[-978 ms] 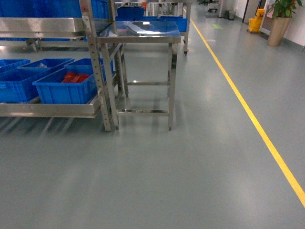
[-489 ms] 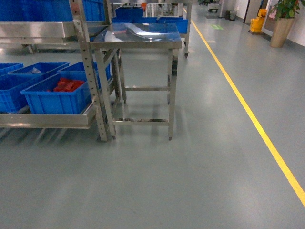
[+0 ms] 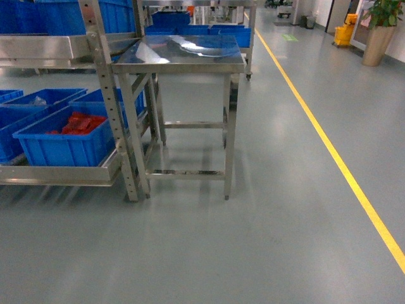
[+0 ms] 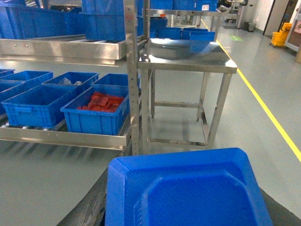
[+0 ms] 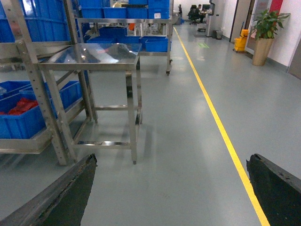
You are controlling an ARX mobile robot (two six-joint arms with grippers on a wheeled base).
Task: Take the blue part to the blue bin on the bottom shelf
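Where rack ends, steel table adjoins; right end effector open, left unclear.

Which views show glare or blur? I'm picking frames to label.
Head view: ceiling lights glare on the steel table top and sheen on the floor; otherwise sharp. Left wrist view: a blue crate fills the foreground, slightly soft. Right wrist view: dark gripper fingers at the corners are soft; background crisp.

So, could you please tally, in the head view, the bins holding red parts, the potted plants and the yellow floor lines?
Bins holding red parts: 1
Potted plants: 1
Yellow floor lines: 1
Total: 3
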